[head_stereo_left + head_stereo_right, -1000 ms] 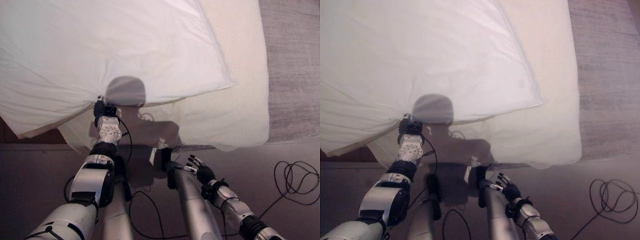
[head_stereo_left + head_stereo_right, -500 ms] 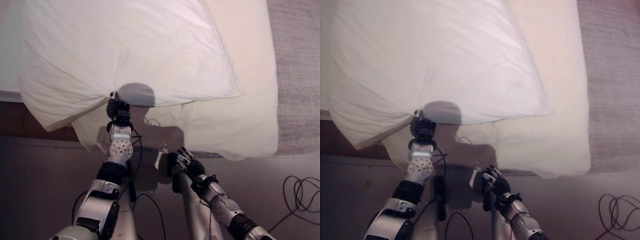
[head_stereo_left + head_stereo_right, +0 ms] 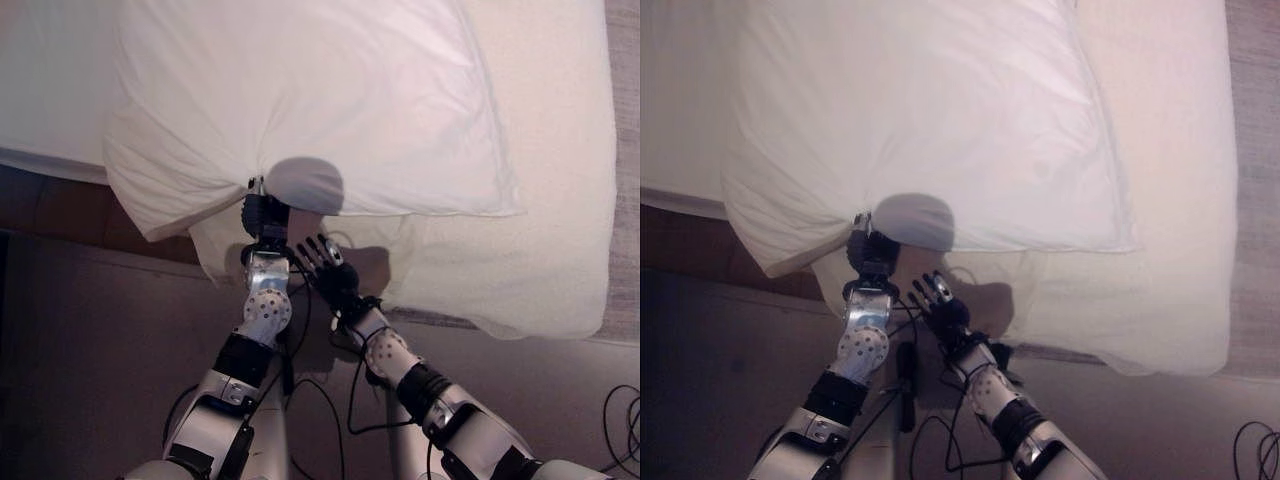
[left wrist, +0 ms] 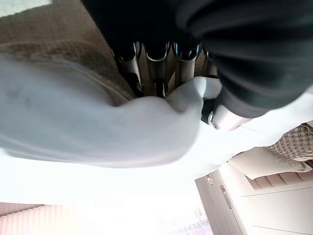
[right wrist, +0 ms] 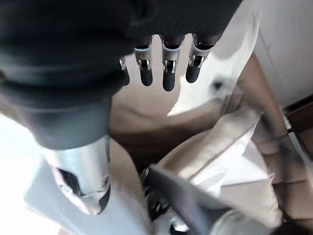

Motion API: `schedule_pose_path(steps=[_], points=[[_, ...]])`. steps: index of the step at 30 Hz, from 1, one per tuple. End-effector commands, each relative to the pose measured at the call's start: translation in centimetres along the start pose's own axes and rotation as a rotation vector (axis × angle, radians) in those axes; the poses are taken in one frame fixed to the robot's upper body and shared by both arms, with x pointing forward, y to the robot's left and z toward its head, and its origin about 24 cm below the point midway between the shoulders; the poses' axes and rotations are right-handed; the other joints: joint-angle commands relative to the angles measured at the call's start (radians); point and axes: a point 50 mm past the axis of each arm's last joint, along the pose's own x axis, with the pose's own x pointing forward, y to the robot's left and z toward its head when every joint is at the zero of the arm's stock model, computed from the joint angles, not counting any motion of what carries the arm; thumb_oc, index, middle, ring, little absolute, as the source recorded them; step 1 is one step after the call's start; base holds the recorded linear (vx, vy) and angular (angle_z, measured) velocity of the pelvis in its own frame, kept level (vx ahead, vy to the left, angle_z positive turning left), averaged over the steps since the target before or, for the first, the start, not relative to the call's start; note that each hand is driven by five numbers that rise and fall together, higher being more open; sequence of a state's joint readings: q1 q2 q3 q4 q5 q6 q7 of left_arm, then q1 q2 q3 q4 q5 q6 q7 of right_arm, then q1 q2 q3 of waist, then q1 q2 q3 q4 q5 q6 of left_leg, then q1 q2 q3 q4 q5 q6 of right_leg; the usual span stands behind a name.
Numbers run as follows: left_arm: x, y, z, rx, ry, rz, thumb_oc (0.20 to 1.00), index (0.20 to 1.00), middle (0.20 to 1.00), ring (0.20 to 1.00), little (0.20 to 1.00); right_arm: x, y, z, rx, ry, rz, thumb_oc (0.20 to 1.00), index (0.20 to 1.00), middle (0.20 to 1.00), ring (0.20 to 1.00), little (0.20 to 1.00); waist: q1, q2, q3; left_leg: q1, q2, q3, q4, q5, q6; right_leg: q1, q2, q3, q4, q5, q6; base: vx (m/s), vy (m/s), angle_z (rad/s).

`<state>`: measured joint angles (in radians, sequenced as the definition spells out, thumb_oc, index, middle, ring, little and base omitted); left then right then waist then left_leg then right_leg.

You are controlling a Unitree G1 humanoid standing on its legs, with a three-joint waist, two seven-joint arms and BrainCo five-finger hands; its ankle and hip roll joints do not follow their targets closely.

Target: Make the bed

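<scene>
1. white pillow (image 3: 300, 100) lies across the near part of the bed (image 3: 560, 200), its near edge overhanging the bed's near side; its far side is cut off by the frame top, so the full outline can't be read.
2. left hand (image 3: 264, 214) is left of the middle of the pillow's near edge; in the left wrist view its fingers (image 4: 155, 73) curl down over a bunched fold of the white fabric, thumb under it, so it is pinching the pillow edge; fingertips are buried in the fabric.
3. the edge puckers into creases toward that grip; the pillow's near-left corner (image 3: 150, 225) sags off the bed's side.
4. right hand (image 3: 328, 268) sits just beside the left wrist, below the pillow edge, in front of the cream sheet (image 3: 480, 280); fingers spread and straight, holding nothing; whether the tips touch the sheet is hard to tell in the shadow.
5. the cream sheet drapes over the bed's near side, its hem ragged; bed's right side in view near the frame's right border.
6. dark floor (image 3: 90, 360) below; grey carpet strip (image 3: 1250, 100) at far right, only a sliver in view.
</scene>
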<state>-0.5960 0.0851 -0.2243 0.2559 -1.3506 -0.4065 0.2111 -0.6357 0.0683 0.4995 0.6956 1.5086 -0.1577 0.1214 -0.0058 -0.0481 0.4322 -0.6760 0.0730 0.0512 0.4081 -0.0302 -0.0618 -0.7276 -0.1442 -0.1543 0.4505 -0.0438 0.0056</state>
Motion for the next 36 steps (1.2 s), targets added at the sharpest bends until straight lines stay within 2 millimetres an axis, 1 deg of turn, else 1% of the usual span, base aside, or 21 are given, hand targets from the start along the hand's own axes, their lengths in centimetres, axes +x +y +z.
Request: schedule_pose_path(steps=[1,4,5,7,10,14,17,19,22,23,24,25,27,29,31,32,36], points=[[-0.9,-5.6,-1.0,-0.069,0.008,-0.256,0.2,0.2,0.2,0.2,0.2,0.7,1.7,-0.6,0.165,-0.059,0.014,1.0,1.0,1.0,1.0,1.0,0.024,0.059,-0.04,-0.061,-0.036,-0.006,-0.027,0.01,0.06,0.01,0.02,0.035,-0.065,0.054,0.092,0.0,0.0,0.0],[-1.0,-6.0,-1.4,-0.079,0.023,-0.256,0.2,0.2,0.2,0.2,0.2,2.0,3.1,0.9,0.242,-0.129,0.019,1.0,1.0,1.0,1.0,1.0,0.037,0.072,-0.042,-0.074,-0.043,-0.012,-0.016,0.008,0.061,0.001,0.016,0.029,-0.052,0.045,0.09,0.0,0.005,0.01],[-1.0,-6.0,-1.4,-0.079,0.023,-0.256,0.2,0.2,0.2,0.2,0.2,2.0,3.1,0.9,0.242,-0.129,0.019,1.0,1.0,1.0,1.0,1.0,0.037,0.071,-0.041,-0.074,-0.043,-0.012,-0.016,0.008,0.061,0.001,0.016,0.029,-0.052,0.045,0.09,0.03,0.031,0.08],[-1.3,-6.4,-1.5,-0.08,0.032,-0.276,0.2,0.2,0.2,0.2,0.2,2.8,4.6,2.6,0.291,-0.195,0.046,1.0,1.0,1.0,1.0,1.0,0.049,0.086,-0.045,-0.077,-0.051,-0.019,-0.02,0.007,0.065,0.001,0.011,0.024,-0.05,0.041,0.092,0.03,0.035,0.08],[-1.7,-6.8,-1.4,-0.072,0.042,-0.297,0.2,0.2,0.2,0.2,0.2,3.4,5.9,4.3,0.306,-0.252,0.077,1.0,1.0,1.0,1.0,1.0,0.059,0.096,-0.047,-0.088,-0.056,-0.025,-0.012,0.007,0.066,-0.008,0.005,0.018,-0.039,0.036,0.093,0.02,0.024,0.08],[-2.0,-7.1,-0.6,-0.064,0.021,-0.323,0.2,0.2,0.2,0.2,0.2,3.2,7.2,6.6,0.306,-0.328,0.141,1.0,1.0,1.0,1.0,1.0,0.065,0.104,-0.047,-0.087,-0.06,-0.026,-0.023,0.008,0.069,-0.014,-0.001,0.015,-0.036,0.035,0.096,0.01,0.023,0.03],[-2.2,-7.1,-0.3,-0.054,0.007,-0.324,0.2,0.2,0.2,0.2,0.2,2.6,7.6,7.8,0.315,-0.387,0.18,1.0,1.0,1.0,1.0,1.0,0.061,0.104,-0.049,-0.093,-0.063,-0.026,-0.02,0.009,0.068,-0.022,-0.004,0.016,-0.03,0.031,0.096,0.0,0.004,0.01],[-2.3,-6.9,0.0,-0.051,-0.001,-0.323,0.2,0.2,0.2,0.2,0.2,2.1,7.5,8.3,0.313,-0.416,0.192,1.0,1.0,1.0,1.0,1.0,0.054,0.103,-0.053,-0.098,-0.065,-0.028,-0.013,0.006,0.071,-0.028,-0.004,0.017,-0.021,0.025,0.095,0.0,0.0,0.0],[-2.4,-6.3,0.9,-0.027,-0.025,-0.318,0.2,0.2,0.2,0.2,0.2,1.1,7.4,9.4,0.298,-0.464,0.222,1.0,1.0,1.0,1.0,1.0,0.047,0.103,-0.058,-0.106,-0.065,-0.024,-0.003,0.001,0.072,-0.04,-0.005,0.02,-0.008,0.02,0.094,0.02,-0.002,0.05],[-2.5,-6.3,0.9,-0.028,-0.025,-0.317,0.2,0.2,0.2,0.2,0.2,1.1,7.4,9.4,0.298,-0.463,0.221,1.0,1.0,1.0,1.0,1.0,0.047,0.103,-0.059,-0.106,-0.065,-0.024,-0.003,0.0,0.072,-0.04,-0.005,0.02,-0.007,0.019,0.094,0.02,0.005,0.06],[-2.5,-5.9,1.3,-0.015,-0.039,-0.306,0.2,0.2,0.2,0.2,0.2,0.6,7.1,10.1,0.283,-0.489,0.216,1.0,1.0,1.0,1.0,1.0,0.044,0.104,-0.06,-0.106,-0.065,-0.022,0.0,-0.002,0.073,-0.04,-0.005,0.02,-0.009,0.02,0.095,0.01,0.005,0.03],[-2.5,-5.9,1.3,-0.015,-0.039,-0.306,0.2,0.2,0.2,0.2,0.2,0.6,7.0,10.1,0.283,-0.489,0.215,1.0,1.0,1.0,1.0,1.0,0.044,0.104,-0.06,-0.106,-0.065,-0.022,0.0,-0.002,0.073,-0.04,-0.005,0.02,-0.009,0.02,0.095,0.0,0.0,0.0],[-2.7,-5.3,2.3,-0.007,-0.072,-0.288,0.2,0.2,0.2,0.2,0.2,-0.3,6.8,11.8,0.268,-0.554,0.215,1.0,1.0,1.0,1.0,1.0,0.041,0.105,-0.061,-0.105,-0.063,-0.018,-0.004,-0.003,0.075,-0.043,-0.006,0.025,-0.013,0.022,0.097,0.0,0.0,0.0],[-2.8,-4.9,3.5,0.004,-0.12,-0.275,0.2,0.2,0.2,0.2,0.2,-0.9,6.4,13.1,0.249,-0.594,0.202,1.0,1.0,1.0,1.0,1.0,0.041,0.104,-0.062,-0.104,-0.063,-0.017,-0.004,-0.005,0.075,-0.044,-0.005,0.028,-0.013,0.02,0.098,0.0,0.0,0.0],[-2.9,-4.5,4.2,0.006,-0.158,-0.251,0.2,0.2,0.2,0.2,0.2,-1.4,6.0,13.8,0.241,-0.623,0.197,1.0,1.0,1.0,1.0,1.0,0.039,0.103,-0.063,-0.104,-0.063,-0.017,-0.003,-0.006,0.075,-0.046,-0.004,0.03,-0.01,0.019,0.098,0.0,0.0,0.0],[-3.0,-4.3,4.9,0.009,-0.193,-0.236,0.2,0.2,0.2,0.2,0.2,-1.8,5.8,14.4,0.229,-0.643,0.193,1.0,1.0,1.0,1.0,1.0,0.038,0.102,-0.064,-0.105,-0.062,-0.016,-0.004,-0.006,0.074,-0.049,-0.005,0.029,-0.008,0.017,0.097,0.0,0.0,0.0],[-2.8,-3.6,6.9,0.005,-0.303,-0.174,0.2,0.2,0.2,0.2,0.2,-2.7,4.9,15.5,0.223,-0.69,0.174,1.0,1.0,1.0,1.0,1.0,0.032,0.097,-0.071,-0.109,-0.06,-0.021,-0.005,-0.009,0.073,-0.052,-0.003,0.025,-0.007,0.013,0.097,0.0,-0.009,-0.01]])
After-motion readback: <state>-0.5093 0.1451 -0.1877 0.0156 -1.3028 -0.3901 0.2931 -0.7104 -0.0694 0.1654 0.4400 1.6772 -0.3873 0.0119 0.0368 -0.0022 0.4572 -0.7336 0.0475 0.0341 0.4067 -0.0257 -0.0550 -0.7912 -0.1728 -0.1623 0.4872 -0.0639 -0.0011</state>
